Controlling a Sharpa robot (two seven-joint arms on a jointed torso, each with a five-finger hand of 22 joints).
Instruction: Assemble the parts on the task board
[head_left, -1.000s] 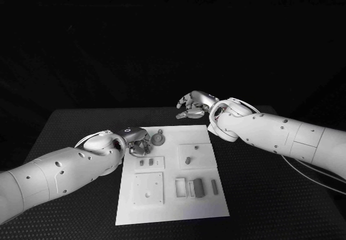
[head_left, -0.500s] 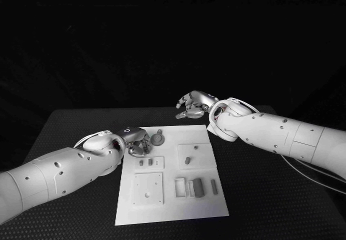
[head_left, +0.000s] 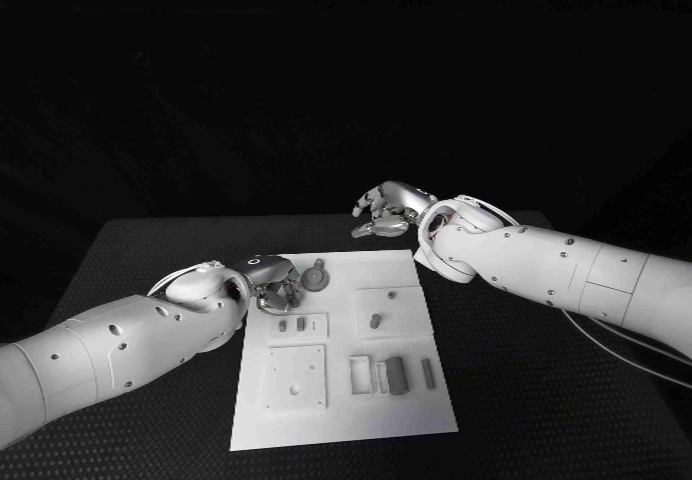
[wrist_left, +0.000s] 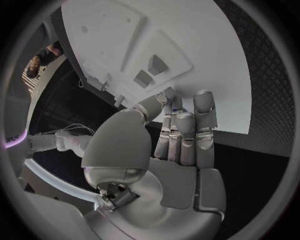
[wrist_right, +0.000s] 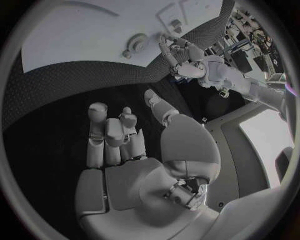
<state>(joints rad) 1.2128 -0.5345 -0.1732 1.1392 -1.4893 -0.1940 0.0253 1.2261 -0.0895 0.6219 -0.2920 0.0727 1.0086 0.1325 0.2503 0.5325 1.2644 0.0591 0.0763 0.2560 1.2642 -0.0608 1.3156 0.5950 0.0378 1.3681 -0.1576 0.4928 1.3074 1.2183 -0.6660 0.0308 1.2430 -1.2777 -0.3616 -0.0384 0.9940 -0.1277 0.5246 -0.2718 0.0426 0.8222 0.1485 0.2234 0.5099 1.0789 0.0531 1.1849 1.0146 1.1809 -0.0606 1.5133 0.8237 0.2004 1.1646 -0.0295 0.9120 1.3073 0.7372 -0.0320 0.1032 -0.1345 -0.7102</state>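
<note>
The round grey part (head_left: 315, 274) lies on the task board (head_left: 346, 415) at 3 o'clock of the left hand (head_left: 274, 288) — fingers loosely curled, nothing visibly held; the right hand (head_left: 387, 212) hovers beyond the board's far edge, empty, fingers apart.

Two white arms dotted with dark screw holes end in a silver left hand (head_left: 274, 285) and right hand (head_left: 387, 212).

Dim scene, black backdrop, bright white task board (head_left: 346, 350), strong fisheye bending in wrist views
</note>
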